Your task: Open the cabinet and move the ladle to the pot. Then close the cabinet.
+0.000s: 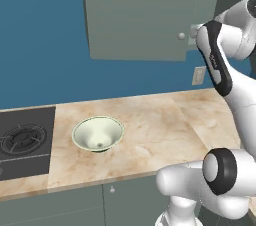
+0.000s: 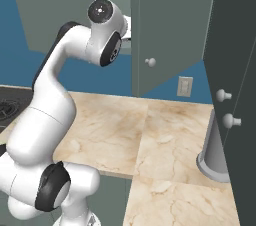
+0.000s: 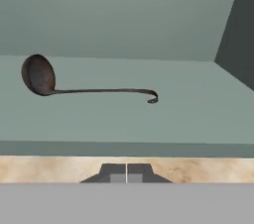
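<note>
The cabinet (image 2: 170, 25) hangs over the counter with its door swung open, a small round knob (image 2: 150, 62) on the door. The same door (image 1: 135, 15) faces the left base view. Inside, on the grey-green shelf (image 3: 198, 114), lies the ladle (image 3: 39, 75). Its dark cup is to the left and its thin handle (image 3: 104, 90) runs right to a hooked end. My gripper (image 3: 126, 174) sits at the shelf's front edge, short of the ladle, fingertips together and empty. The hand reaches in behind the open door's edge (image 2: 131, 25). The pot is on the counter.
A pale green-white pot (image 1: 97, 133) stands on the marble counter (image 1: 160, 125), with a stove burner (image 1: 24, 140) to its left. A wall outlet (image 2: 184, 86) sits under the cabinet. At the right are a tall dark cupboard with two knobs (image 2: 223, 95) and a grey cylinder (image 2: 214, 156).
</note>
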You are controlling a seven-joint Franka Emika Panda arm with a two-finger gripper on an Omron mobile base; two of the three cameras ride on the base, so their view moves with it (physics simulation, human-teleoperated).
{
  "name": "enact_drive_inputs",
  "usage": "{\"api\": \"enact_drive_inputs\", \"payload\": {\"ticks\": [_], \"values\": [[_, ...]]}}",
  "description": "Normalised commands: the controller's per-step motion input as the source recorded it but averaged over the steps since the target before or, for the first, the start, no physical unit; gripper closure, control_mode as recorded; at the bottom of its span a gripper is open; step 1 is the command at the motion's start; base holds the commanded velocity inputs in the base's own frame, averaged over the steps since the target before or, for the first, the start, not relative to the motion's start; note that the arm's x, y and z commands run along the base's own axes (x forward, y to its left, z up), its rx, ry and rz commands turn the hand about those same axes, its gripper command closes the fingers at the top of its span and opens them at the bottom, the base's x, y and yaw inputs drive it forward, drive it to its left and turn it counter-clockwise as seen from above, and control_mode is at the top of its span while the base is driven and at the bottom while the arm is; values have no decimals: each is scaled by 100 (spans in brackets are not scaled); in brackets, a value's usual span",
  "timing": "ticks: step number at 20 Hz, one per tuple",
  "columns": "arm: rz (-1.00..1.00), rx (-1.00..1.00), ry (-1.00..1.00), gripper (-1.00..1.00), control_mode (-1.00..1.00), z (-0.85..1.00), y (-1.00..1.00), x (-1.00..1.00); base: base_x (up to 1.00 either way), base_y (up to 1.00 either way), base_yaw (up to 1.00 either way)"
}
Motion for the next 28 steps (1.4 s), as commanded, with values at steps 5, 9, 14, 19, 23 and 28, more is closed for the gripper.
{"api": "enact_drive_inputs", "payload": {"ticks": [5, 9, 14, 19, 23, 28], "values": [[2, 12, 0, 100, -100, 0, -12, 30, 0, 0, 0], [1, 15, 0, 100, -100, 0, -2, 26, 0, 0, 0], [3, 10, 0, 100, -100, 0, -1, 2, 0, 0, 0], [5, 14, 0, 100, -100, 0, 0, 10, 0, 0, 0], [12, 15, 0, 100, -100, 0, 6, 25, 0, 0, 0], [17, 14, 0, 100, -100, 0, 16, 42, 0, 0, 0]]}}
